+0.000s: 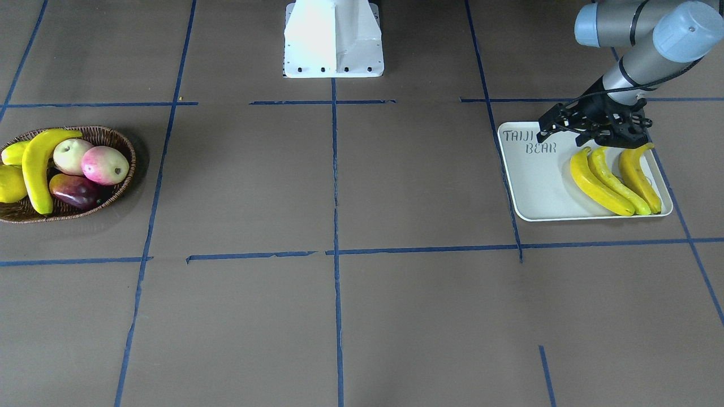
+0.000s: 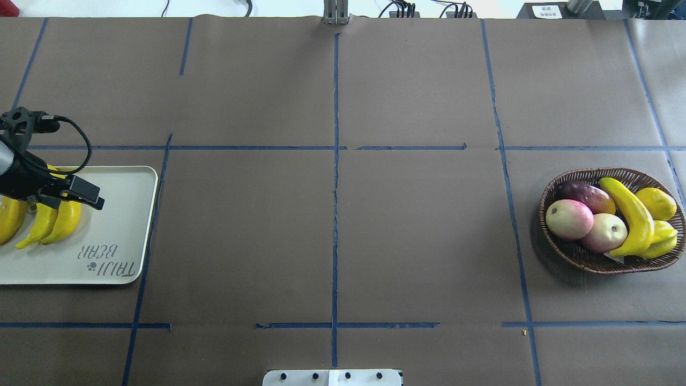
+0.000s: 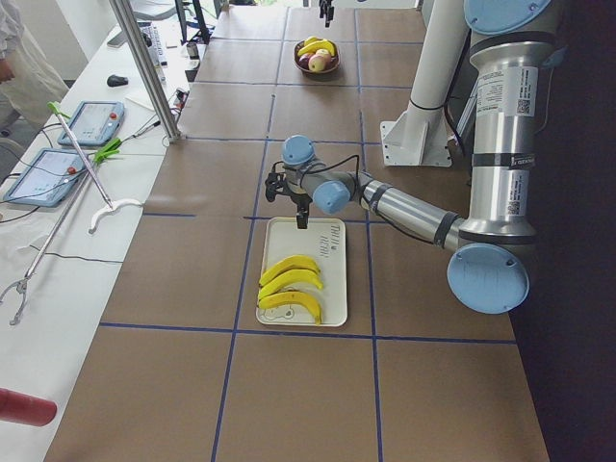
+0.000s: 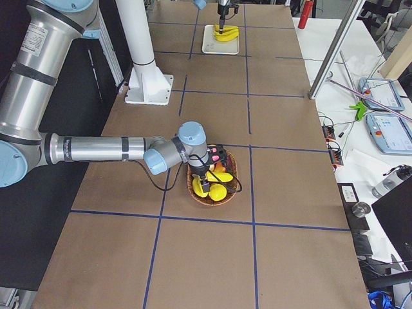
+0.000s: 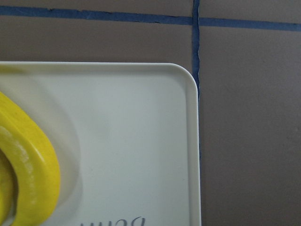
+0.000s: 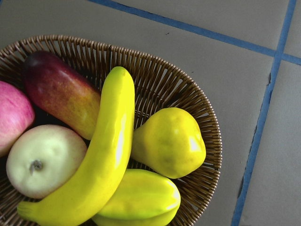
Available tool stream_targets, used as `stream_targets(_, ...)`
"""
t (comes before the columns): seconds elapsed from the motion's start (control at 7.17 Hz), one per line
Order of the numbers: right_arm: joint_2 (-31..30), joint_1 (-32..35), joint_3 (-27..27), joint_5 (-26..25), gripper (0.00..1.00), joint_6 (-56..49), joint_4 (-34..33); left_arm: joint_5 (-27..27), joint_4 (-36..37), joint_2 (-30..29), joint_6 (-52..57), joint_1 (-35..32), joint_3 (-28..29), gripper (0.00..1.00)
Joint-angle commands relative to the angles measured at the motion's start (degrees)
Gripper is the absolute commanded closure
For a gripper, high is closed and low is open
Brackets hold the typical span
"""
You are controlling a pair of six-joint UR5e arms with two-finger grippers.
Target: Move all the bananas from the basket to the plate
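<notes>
Three yellow bananas (image 1: 613, 181) lie side by side on the white "TAIJI BEAR" plate (image 1: 537, 186), also seen in the overhead view (image 2: 118, 214). My left gripper (image 1: 594, 135) hangs just above the bananas' robot-side tips, jaws spread and empty. A fourth banana (image 2: 632, 214) lies across the fruit in the brown wicker basket (image 2: 589, 262); the right wrist view shows it (image 6: 103, 160) close below. My right gripper (image 4: 209, 174) shows only in the exterior left and right views, over the basket; I cannot tell if it is open.
The basket also holds a yellow pear (image 6: 169, 141), a pale apple (image 6: 42, 160), a pink apple (image 2: 569, 219), a red-purple mango (image 6: 61, 92) and a yellow-green fruit (image 6: 141, 195). The robot's white base (image 1: 334, 39) stands at mid-table. Blue tape lines cross the brown table.
</notes>
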Motion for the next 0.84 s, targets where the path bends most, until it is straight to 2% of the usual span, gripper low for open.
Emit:
stream_targets(0.0,1.8,-3.2,0.2,-0.3,0.03,13.0,3.0,2.0,4.6,0.0,4.6,-1.1,-1.4,0.00)
stream_targets(0.14,2.8,-6.8,0.0,-2.3,0.06,19.5,3.0,2.1,4.6,-0.2,4.3,-1.1,-1.4,0.00)
stream_targets(0.42,3.1,-11.6,-0.1,-8.2,0.16,25.7,1.8,2.1,4.5,-0.2,4.3,-1.1,-1.5,0.00)
stream_targets(0.7,5.0,-12.6,-0.1,-9.1,0.21,26.2,-1.8,2.1,4.5,-0.1,4.2,-1.2,-1.5,0.00)
